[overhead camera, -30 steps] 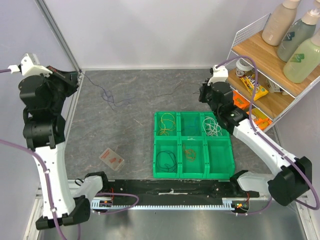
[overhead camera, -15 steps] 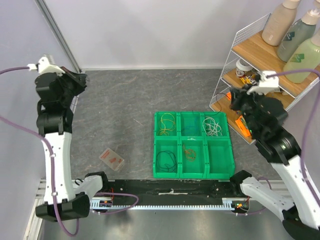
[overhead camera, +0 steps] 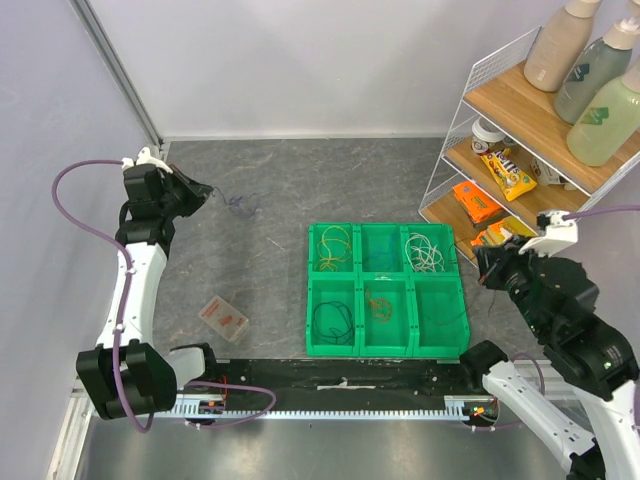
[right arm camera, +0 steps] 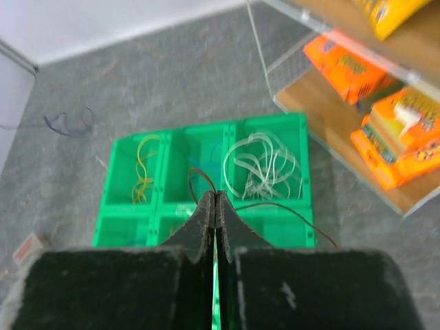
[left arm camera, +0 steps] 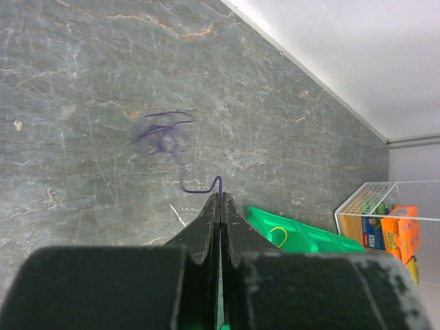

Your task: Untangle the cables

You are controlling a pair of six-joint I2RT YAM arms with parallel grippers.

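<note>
Directly ahead of the left end effector (left arm camera: 220,199), which is shut on its near end, the purple cable (left arm camera: 163,139) trails off into a loose tangle; a dark cable (right arm camera: 275,203) is clamped by the right end effector (right arm camera: 216,196) above the green tray (right arm camera: 206,128).

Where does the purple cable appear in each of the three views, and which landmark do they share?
Top: purple cable left of centre, far side, trailing from the left hand.
Left wrist: centre, from the shut hand's tip up to a blurred tangle.
Right wrist: upper left, small.
Shared landmark: green tray.
</note>
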